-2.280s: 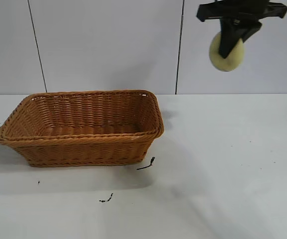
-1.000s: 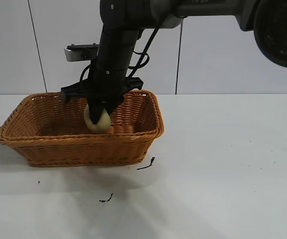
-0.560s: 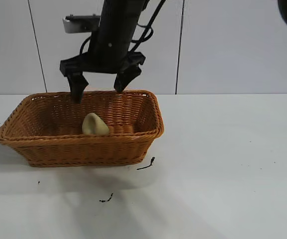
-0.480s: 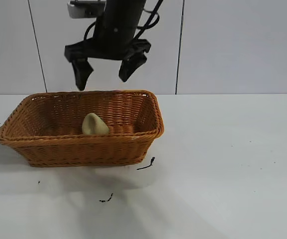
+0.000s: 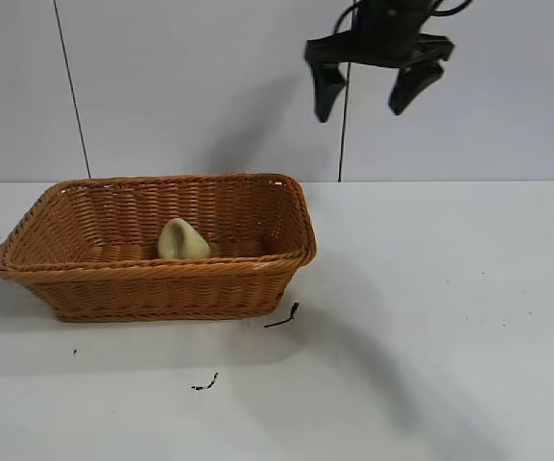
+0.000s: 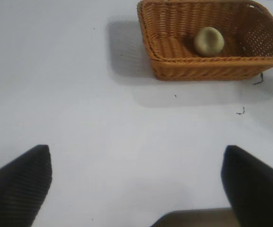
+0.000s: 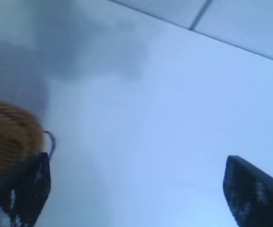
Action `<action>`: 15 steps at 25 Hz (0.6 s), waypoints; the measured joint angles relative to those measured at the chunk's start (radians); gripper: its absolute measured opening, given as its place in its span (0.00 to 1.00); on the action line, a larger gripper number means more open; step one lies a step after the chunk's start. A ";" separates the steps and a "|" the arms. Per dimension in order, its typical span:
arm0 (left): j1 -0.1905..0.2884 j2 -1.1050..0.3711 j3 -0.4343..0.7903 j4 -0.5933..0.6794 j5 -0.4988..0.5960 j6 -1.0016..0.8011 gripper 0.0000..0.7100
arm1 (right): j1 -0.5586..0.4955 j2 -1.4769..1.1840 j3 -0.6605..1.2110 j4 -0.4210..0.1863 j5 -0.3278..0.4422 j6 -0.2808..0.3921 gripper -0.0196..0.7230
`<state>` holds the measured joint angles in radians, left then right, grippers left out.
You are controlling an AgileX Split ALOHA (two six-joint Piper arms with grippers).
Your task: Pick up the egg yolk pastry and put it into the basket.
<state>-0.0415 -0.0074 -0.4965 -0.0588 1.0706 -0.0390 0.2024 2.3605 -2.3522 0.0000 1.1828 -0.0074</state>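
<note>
My right end effector [image 5: 365, 84] hangs high above the tabletop [image 5: 449, 317], up near the top of the exterior view and off to the right of the basket [image 5: 156, 279], set against the pale wall panels [image 5: 209, 86]. Its two dark fingers [image 5: 326, 88] are spread wide apart and nothing sits between them. In my right wrist view the same fingers [image 7: 18, 189] frame bare white surface, with only a blurred corner of the basket [image 7: 8, 132] showing at the edge.

The egg yolk pastry [image 5: 182, 240] lies inside the basket, resting on the woven floor close to the near wall, roughly midway along the basket's length. It is pale yellowish-green and rounded. From my left wrist view the pastry [image 6: 209, 41] is plainly visible in the basket [image 6: 174, 71], touching nothing but the wicker beneath it.

My left end effector [image 6: 136, 189] sits well apart from the basket, over open tabletop [image 6: 79, 118]; its fingers [image 6: 18, 184] are also spread, holding nothing.

A few small dark scraps [image 5: 284, 317] lie on the tabletop just beside the basket's near right corner, with another [image 5: 205, 384] farther toward the front.
</note>
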 joint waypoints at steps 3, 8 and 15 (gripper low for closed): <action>0.000 0.000 0.000 0.000 0.000 0.000 0.98 | -0.081 0.000 0.000 0.000 0.028 0.000 0.95; 0.000 0.000 0.000 0.000 0.000 0.000 0.98 | -0.174 0.000 0.000 0.000 0.032 -0.004 0.95; 0.000 0.000 0.000 0.000 0.000 0.000 0.98 | -0.224 -0.056 0.113 -0.010 0.031 -0.016 0.95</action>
<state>-0.0415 -0.0074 -0.4965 -0.0588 1.0706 -0.0390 -0.0214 2.3041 -2.2394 -0.0102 1.2137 -0.0238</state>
